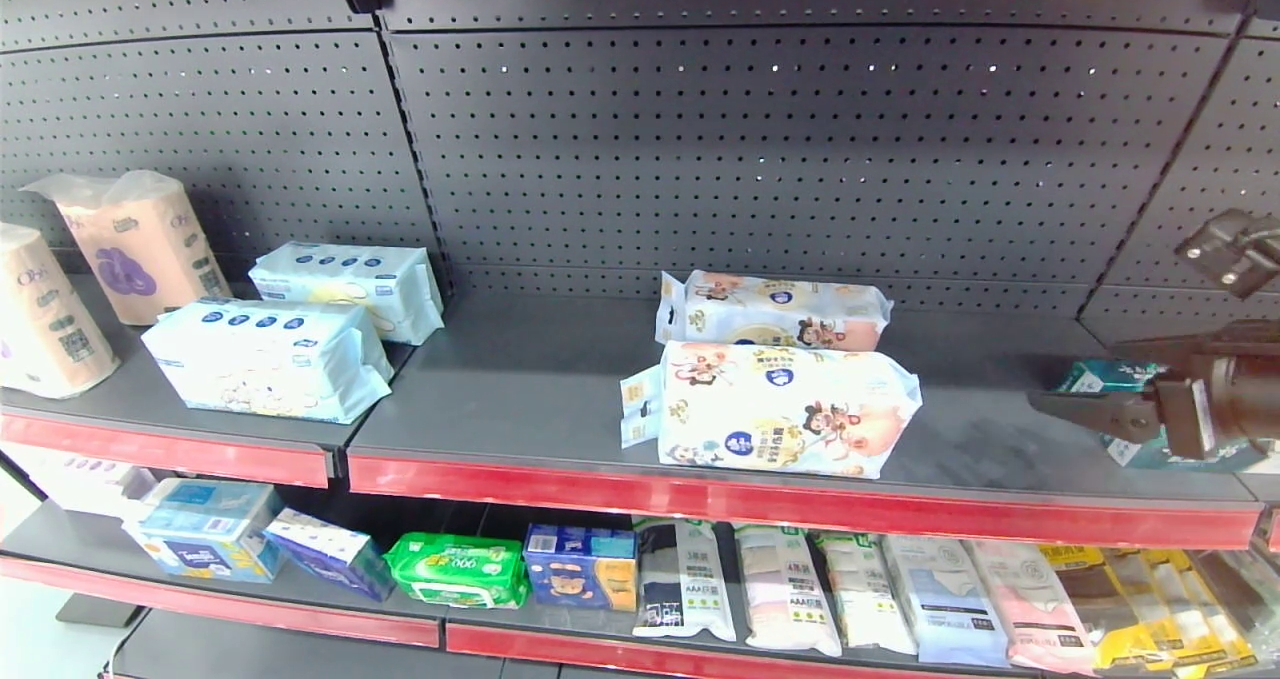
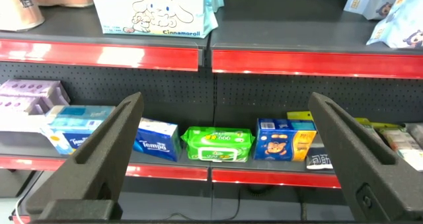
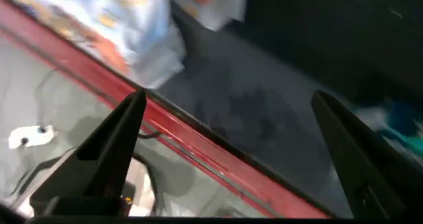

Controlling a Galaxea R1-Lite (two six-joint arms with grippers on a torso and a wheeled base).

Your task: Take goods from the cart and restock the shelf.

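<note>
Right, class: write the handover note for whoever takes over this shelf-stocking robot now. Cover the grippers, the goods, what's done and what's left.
Left gripper: open, empty, facing the lower shelf.
Right gripper: open, empty, at the right end of the upper shelf, beside a teal pack.
Goods: cartoon tissue packs mid-shelf, white-blue packs at the left.
Done: the teal pack lies on the shelf, not gripped.
Left: probably fetch more from the cart; there is bare shelf space between the packs.
</note>
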